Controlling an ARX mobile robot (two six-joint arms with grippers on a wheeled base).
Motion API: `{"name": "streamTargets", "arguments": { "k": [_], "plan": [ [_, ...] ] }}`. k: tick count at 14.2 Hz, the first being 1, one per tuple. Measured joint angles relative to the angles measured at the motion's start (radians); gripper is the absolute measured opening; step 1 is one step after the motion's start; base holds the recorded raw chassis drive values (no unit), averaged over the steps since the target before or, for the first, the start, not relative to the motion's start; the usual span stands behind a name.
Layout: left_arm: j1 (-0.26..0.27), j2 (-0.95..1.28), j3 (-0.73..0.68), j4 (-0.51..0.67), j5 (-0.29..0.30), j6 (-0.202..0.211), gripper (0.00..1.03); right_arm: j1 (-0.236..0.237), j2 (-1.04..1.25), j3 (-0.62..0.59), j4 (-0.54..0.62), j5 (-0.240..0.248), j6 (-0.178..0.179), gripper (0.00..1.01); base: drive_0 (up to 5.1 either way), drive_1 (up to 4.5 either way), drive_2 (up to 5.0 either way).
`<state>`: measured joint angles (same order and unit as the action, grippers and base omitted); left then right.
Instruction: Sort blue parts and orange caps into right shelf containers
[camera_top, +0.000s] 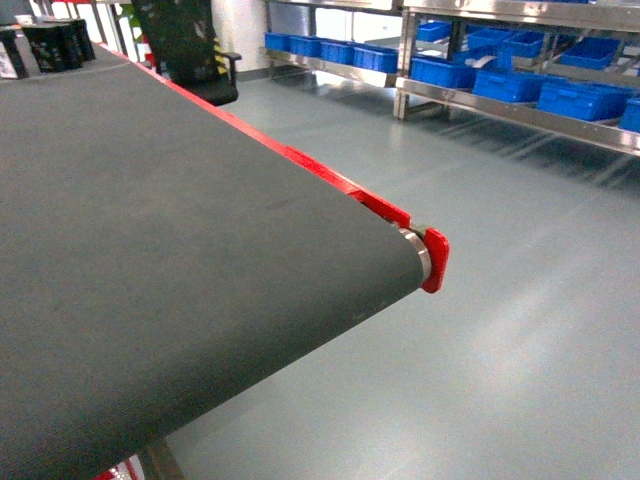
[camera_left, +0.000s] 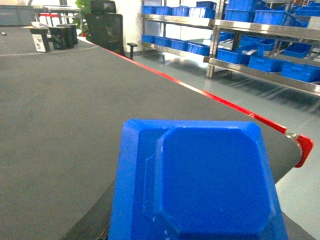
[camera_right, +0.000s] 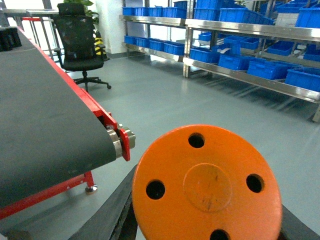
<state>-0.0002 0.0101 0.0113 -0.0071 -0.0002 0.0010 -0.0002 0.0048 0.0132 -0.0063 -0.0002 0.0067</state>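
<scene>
A blue part (camera_left: 210, 185), a flat block with cut corners and a raised face, fills the lower middle of the left wrist view. My left gripper (camera_left: 197, 231) is shut on it, above the dark belt, and dark fingers show at its left and right. A round orange cap (camera_right: 207, 185) with several holes sits in my right gripper (camera_right: 205, 229), which is shut on it above the floor beyond the belt's end; a dark finger (camera_right: 107, 212) shows beside it. The right shelf containers (camera_top: 510, 85) (camera_left: 265, 62) (camera_right: 270, 67) stand in rows on steel racks across the floor. Neither gripper appears in the head view.
The dark conveyor belt (camera_top: 180, 250) with its red side rail (camera_top: 330, 175) ends at a roller (camera_top: 415, 250). Grey open floor (camera_top: 500, 300) lies between belt and racks. A black office chair (camera_right: 77, 35) stands by the belt's far side. Black boxes (camera_left: 57, 36) sit at the belt's far end.
</scene>
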Motion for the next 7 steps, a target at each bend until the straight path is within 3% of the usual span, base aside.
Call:
{"name": "streamTargets", "arguments": {
  "k": [7],
  "plan": [
    [0.000,0.000,0.000,0.000,0.000,0.000,0.41,0.000,0.000,0.000,0.000,0.000,0.000,0.45,-1.6,-1.56,-1.6]
  ]
}}
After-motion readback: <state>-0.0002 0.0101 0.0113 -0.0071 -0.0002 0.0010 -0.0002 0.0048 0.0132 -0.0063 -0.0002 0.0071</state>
